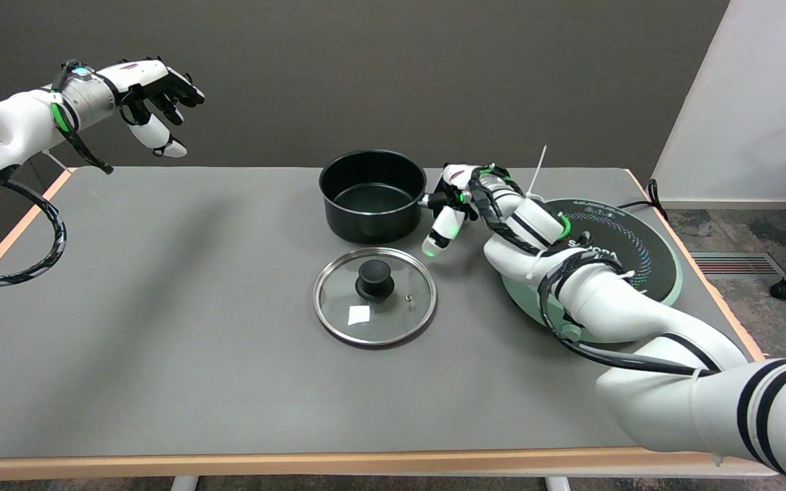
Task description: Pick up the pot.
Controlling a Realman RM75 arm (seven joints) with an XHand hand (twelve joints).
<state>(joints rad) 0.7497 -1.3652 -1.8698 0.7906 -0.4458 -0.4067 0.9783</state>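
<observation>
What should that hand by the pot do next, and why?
Probably close its fingers firmly on the handle, then lift. The right hand is already at the pot handle, but the pot sits on the table, and a firm grip cannot be confirmed.

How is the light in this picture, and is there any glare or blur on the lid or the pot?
Head view: soft, even light, with only faint shadows on the table; the glass lid shows mild reflections and a bright rim, no harsh glare; the black pot has a thin highlight along its rim; the right hand at the pot's handle looks sharp; the table edges bow slightly, a wide-angle effect.
</observation>
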